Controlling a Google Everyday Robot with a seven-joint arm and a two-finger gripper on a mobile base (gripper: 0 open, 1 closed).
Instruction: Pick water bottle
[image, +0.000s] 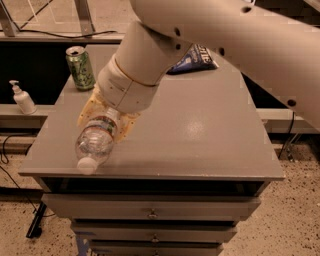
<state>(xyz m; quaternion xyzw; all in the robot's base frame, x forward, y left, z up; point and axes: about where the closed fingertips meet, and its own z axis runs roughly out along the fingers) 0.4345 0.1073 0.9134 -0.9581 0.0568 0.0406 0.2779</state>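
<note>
The robot's pale arm (235, 40) is reaching down from the upper right and is covering much of the back of the grey cabinet top (200, 135), which is sitting over a stack of drawers (150, 212). At the arm's lower end, over the front-left part of that top, the gripper (106, 121) is clamping the water bottle (95, 145). Its yellowish fingers (86, 112) are pressing on either side of the bottle's base end, just above the label band. The bottle is tilting with its white cap (86, 166) pointing down and forward, overlapping the cabinet's front edge. Whether the bottle is touching the surface is not clear. Its ribbed wall is clear, but I cannot tell how much liquid is inside.

A blue snack bag (197, 57) is lying at the back, partly hidden by the arm. A green soda can (80, 67) is standing upright at the back-left corner with its top opened, its contents not showing. A small white pump bottle (22, 97) is standing on a ledge left of the cabinet.
</note>
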